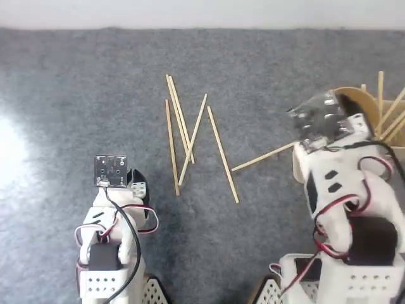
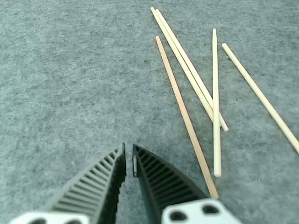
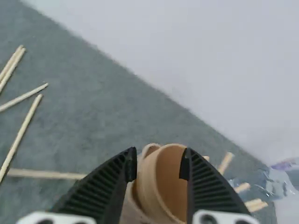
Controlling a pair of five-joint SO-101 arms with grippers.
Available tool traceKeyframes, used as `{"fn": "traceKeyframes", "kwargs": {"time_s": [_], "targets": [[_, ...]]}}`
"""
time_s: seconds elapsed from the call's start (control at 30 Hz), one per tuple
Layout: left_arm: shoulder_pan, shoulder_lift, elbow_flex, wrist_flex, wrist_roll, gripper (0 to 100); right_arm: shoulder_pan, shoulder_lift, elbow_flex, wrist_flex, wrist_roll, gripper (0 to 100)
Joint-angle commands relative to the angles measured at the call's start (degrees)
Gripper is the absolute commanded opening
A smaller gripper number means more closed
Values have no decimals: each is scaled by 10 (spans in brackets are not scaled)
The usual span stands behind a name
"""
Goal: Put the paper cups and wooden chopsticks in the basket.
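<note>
Several wooden chopsticks (image 1: pixel 190 130) lie loose on the grey carpet mid-table, one (image 1: pixel 262 157) pointing toward the basket (image 1: pixel 295 166) at the right. More chopsticks (image 1: pixel 389 114) stand in the basket. My right gripper (image 3: pixel 159 150) hangs over the basket, part open by a tan paper cup (image 3: pixel 161 186); from above the cup (image 1: pixel 355 101) shows beside the wrist. My left gripper (image 2: pixel 128 148) is shut on nothing, low over bare carpet just beside the nearest chopstick (image 2: pixel 187 116). In the high view its wrist (image 1: pixel 111 171) sits at the lower left.
Grey carpet covers the table up to a pale wall at the back. Chopstick ends (image 3: pixel 243 187) and a bit of clear plastic (image 3: pixel 280 175) show past the cup. The right arm's body (image 1: pixel 348 209) covers much of the basket. Open carpet lies far left.
</note>
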Motion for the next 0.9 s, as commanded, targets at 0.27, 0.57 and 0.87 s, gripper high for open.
{"fn": "traceKeyframes", "kwargs": {"time_s": [0.27, 0.57, 0.87], "targets": [[4, -4, -3, -10, -7, 20, -106, 172, -33, 247, 218, 241], [4, -4, -3, -10, -7, 20, -87, 340, -78, 167, 251, 140], [5, -4, -3, -10, -7, 20, -72, 525, -92, 79, 325, 155]]}}
